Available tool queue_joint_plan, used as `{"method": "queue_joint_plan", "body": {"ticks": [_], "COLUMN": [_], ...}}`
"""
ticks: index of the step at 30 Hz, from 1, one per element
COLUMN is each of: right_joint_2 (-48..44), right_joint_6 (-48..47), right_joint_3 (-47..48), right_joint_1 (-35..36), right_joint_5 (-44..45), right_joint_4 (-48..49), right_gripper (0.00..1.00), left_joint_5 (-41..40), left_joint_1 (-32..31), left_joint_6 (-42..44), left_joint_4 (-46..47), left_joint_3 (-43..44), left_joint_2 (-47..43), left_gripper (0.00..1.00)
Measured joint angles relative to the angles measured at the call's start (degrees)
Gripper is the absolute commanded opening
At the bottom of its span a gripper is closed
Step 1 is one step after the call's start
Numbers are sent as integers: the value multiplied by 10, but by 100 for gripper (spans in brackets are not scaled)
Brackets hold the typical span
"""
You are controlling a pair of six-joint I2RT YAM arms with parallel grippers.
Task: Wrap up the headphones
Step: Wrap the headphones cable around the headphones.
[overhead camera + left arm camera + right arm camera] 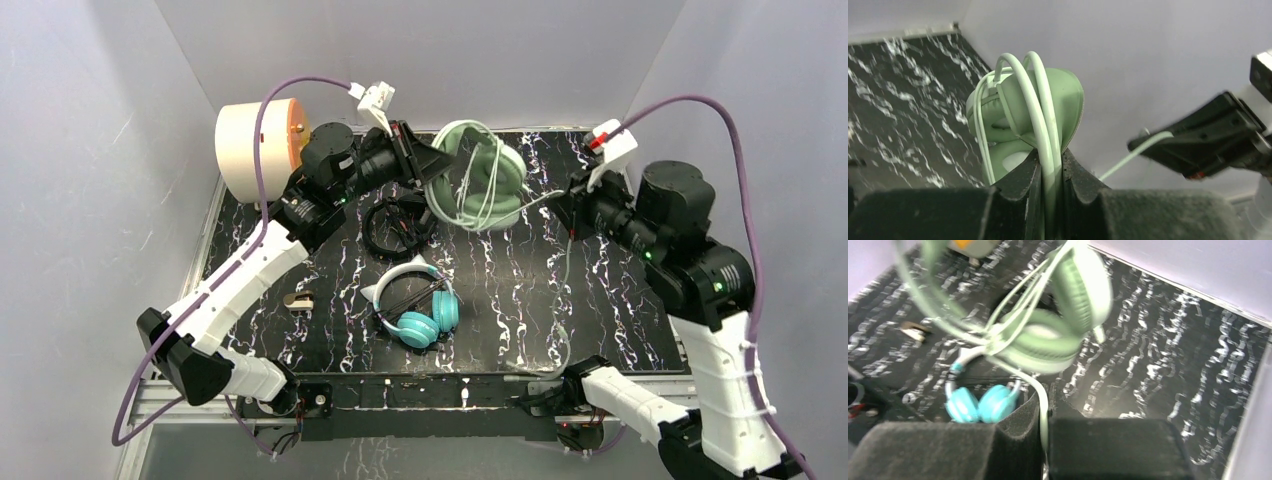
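Pinching the sage-green headset [1063, 105] by its band, the left end effector [1050, 162] holds it above the far counter [610, 300]; its light cable [545, 198] stretches rightward into the right end effector [1044, 412], clamped on it.

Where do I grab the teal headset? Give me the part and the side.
Likely the white band, from above, jaws across it: the teal headset lies flat, the band is a thin arch, and the cups look too wide.

Cat-ear headset [420, 325] nearest; second headset [378, 238] behind it; third headset [490, 185], seemingly lifted, behind-right.
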Motion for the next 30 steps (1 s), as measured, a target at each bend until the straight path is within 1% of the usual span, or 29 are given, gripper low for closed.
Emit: {"method": "queue_joint_plan", "body": {"ticks": [3,6,9,13,17,20,28,30], "right_joint_2": [30,53,69,82,95,115,150,155], "right_joint_6": [-32,-56,-68,-77,-83,-89,-109,-105], "right_joint_3": [13,13,14,13,13,14,14,12], "right_joint_1": [0,1,1,2,2,1,1,0], "right_joint_5": [47,82,111,134,124,100,48,24], "right_joint_4": [-14,-13,-2,40,83,110,168,186], "right_gripper": [12,14,18,23,30,40,42,46], "left_joint_5": [31,78,122,163,206,233,305,325], "left_joint_1": [4,6,7,8,11,12,12,12], "left_joint_6": [-31,-61,-93,-126,-160,-179,-245,-267], "left_joint_4": [-53,-83,-82,-76,-51,-30,30,64], "left_joint_3": [-14,-14,-25,-42,-54,-62,-84,-90], "left_joint_2": [-18,-29,-43,-64,-76,-77,-76,-76], "left_gripper": [0,0,0,0,0,0,0,0]}}
